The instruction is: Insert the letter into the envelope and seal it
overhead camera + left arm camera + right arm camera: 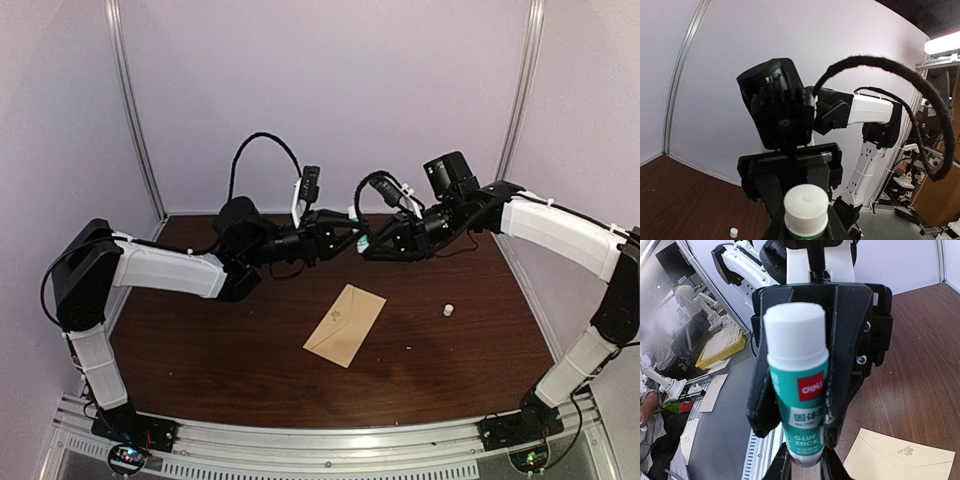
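Note:
The tan envelope lies flat on the dark table, its flap side up with a small leaf emblem. The letter is out of view. Above the table's far middle, both arms meet on a green-and-white glue stick. My left gripper is shut on the stick's labelled body, and the stick's white end points back at the left wrist. My right gripper has its fingers against the stick's grey lower end, from the opposite side. Envelope and grippers are well apart.
A small white cylinder stands on the table right of the envelope. Pale walls with metal posts close the back and sides. The arm bases sit on a rail at the near edge.

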`<action>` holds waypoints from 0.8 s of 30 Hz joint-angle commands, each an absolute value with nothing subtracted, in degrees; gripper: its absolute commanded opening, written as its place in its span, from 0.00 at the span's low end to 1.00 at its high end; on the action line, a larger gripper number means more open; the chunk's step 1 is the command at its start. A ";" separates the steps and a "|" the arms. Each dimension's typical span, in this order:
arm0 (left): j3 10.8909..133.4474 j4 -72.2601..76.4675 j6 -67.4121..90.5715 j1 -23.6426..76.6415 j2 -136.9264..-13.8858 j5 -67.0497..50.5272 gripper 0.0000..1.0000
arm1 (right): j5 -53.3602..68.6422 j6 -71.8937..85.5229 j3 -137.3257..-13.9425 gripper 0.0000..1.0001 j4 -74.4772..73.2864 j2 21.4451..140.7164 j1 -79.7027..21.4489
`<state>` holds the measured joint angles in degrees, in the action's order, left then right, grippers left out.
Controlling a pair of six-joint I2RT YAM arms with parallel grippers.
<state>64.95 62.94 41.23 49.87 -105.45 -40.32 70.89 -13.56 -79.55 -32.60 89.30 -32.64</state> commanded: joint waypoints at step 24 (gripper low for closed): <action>59.50 65.42 34.09 52.44 -104.77 -23.90 0.00 | 56.80 -11.61 -80.74 0.51 -31.24 85.98 -28.00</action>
